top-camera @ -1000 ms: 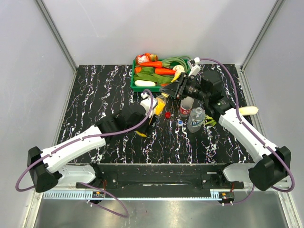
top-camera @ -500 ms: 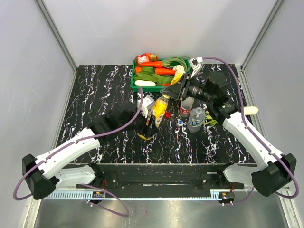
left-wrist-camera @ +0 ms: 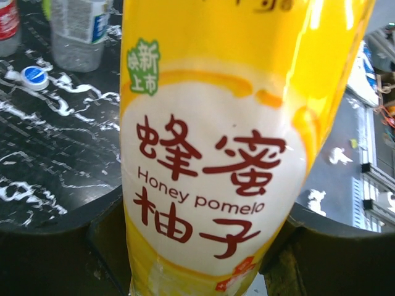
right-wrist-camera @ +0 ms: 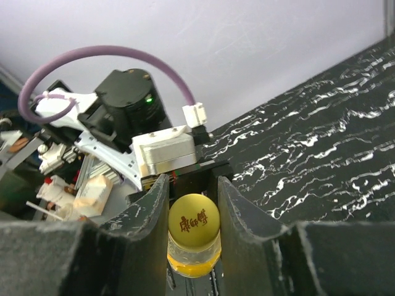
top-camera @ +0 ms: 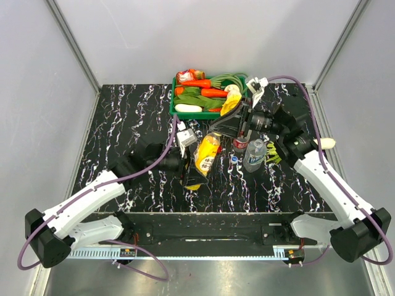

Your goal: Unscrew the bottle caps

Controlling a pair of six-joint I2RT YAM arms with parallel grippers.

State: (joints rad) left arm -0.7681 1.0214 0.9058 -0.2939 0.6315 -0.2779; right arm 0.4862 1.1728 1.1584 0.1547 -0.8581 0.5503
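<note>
My left gripper (top-camera: 190,168) is shut on the lower body of the orange-yellow juice bottle (top-camera: 207,154) and holds it tilted above the table. The bottle fills the left wrist view (left-wrist-camera: 216,154), between my left gripper's (left-wrist-camera: 197,259) fingers. My right gripper (right-wrist-camera: 193,209) is shut on the bottle's yellow cap (right-wrist-camera: 193,220), one finger on each side; in the top view my right gripper (top-camera: 223,127) is at the bottle's top end. The red-label bottle (top-camera: 240,143) and blue-label bottle (top-camera: 254,154) stand uncapped to the right. The blue cap (top-camera: 234,159) lies beside them. The red cap is partly hidden.
A green basket (top-camera: 174,106) of vegetables stands at the back of the table, just behind my right gripper. A white object (top-camera: 326,143) lies at the table's right edge. The blue cap (left-wrist-camera: 34,75) and blue-label bottle (left-wrist-camera: 77,31) show at upper left in the left wrist view.
My left arm has lifted the juice bottle and tilted it, shifting toward the near side. My right gripper has turned and moved up with the bottle's top end.
</note>
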